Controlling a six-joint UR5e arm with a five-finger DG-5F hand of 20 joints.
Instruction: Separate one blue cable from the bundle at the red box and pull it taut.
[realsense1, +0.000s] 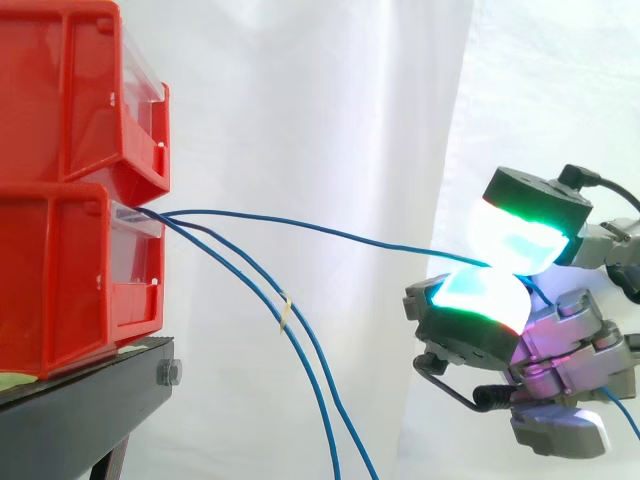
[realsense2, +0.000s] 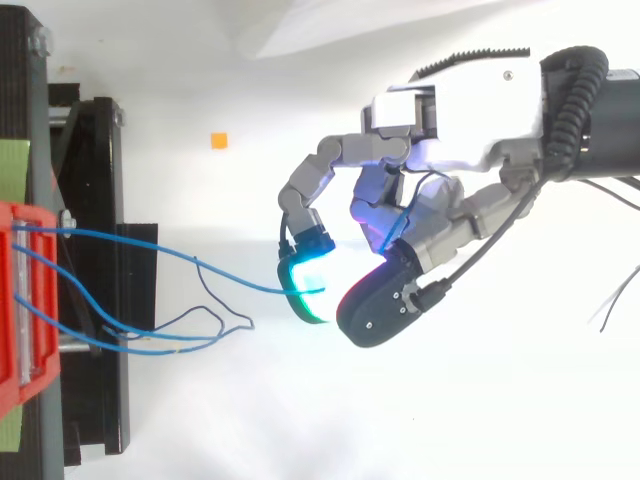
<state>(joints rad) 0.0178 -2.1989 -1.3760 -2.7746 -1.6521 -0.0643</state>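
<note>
Several thin blue cables come out of the lower red box (realsense1: 80, 280) at its front opening. One blue cable (realsense1: 330, 230) runs nearly straight from the box to the right, into my hand (realsense2: 430, 215). Two glowing green-cyan fingertips (realsense1: 485, 295) pinch it, one above and one below. From above, the same cable (realsense2: 200, 262) stretches from the box rim (realsense2: 25, 300) to the pinch. The other blue cables (realsense1: 300, 360) sag down from the box, bound by a small pale tie (realsense1: 286, 310).
A second red box (realsense1: 70, 90) is stacked on the lower one, both on a black stand (realsense1: 90, 400). A white curtain hangs behind. A small orange square (realsense2: 219, 140) lies on the white floor.
</note>
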